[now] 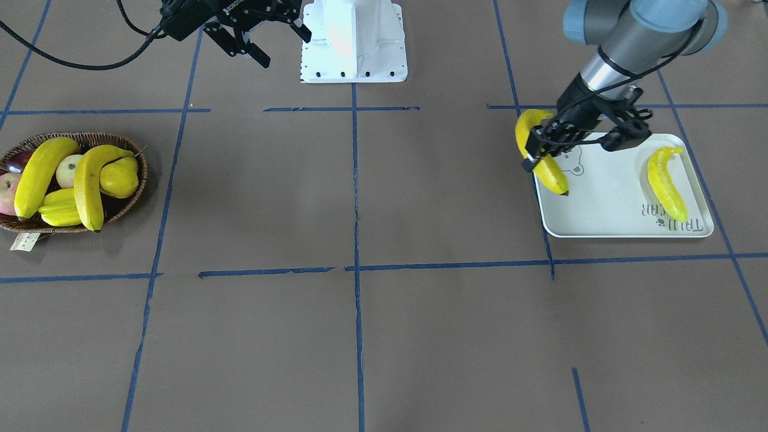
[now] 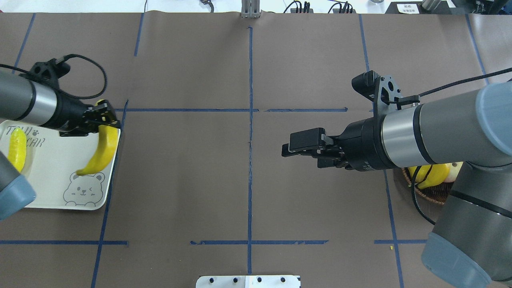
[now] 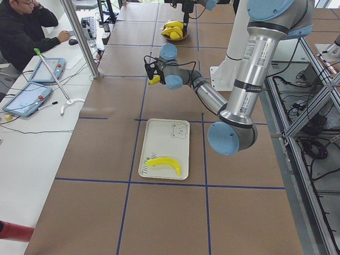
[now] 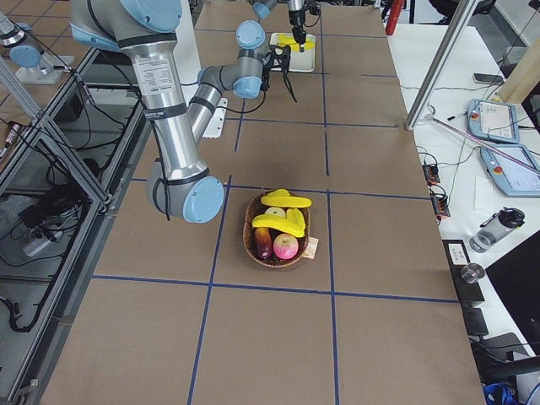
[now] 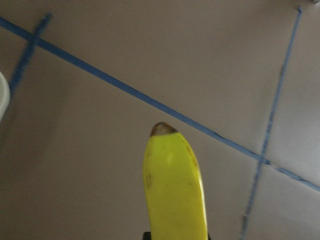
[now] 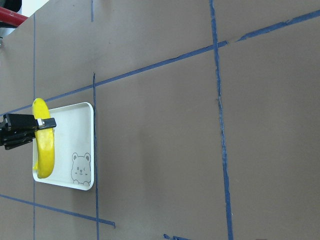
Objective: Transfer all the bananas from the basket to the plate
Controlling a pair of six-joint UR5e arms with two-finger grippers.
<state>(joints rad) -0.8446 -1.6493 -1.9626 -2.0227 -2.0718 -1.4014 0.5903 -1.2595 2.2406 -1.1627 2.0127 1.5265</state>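
At the far left of the front-facing view sits the basket point(image 1: 141, 191), with two bananas in it. One banana point(image 1: 42, 174) leans along the basket's left side. The other banana point(image 1: 89, 186) curves down the middle, its lower tip poking over the near rim. A pear point(image 1: 120, 177), a starfruit point(image 1: 60, 208) and an apple point(image 1: 7, 192) lie packed around them, and a paper tag point(image 1: 24, 241) hangs off the rim at lower left. Both bananas are yet to be moved.

At the top of the frame, left of centre, the right gripper point(image 1: 282, 45) hangs over bare table with its jaws apart and nothing between them. It is well away from the basket.

Toward the right of the frame, the left gripper point(image 1: 538, 147) is clamped around the middle of a third banana point(image 1: 552, 174). The banana's lower tip is over the left edge of the plate point(image 1: 606, 204), and its upper end juts past the plate's top left corner. The side view shows this gripper raised off the table, so the banana looks to be in the air rather than set down.

Farthest right, a fourth banana point(image 1: 665, 183) lies on the plate beside the grey lettering.

So one banana is delivered, one is being held over the plate's edge awaiting release, and two are waiting in the basket. By my reckoning the task is close to halfway. The held banana probably needs to go further inward before it is let go, or it could roll off the rim.
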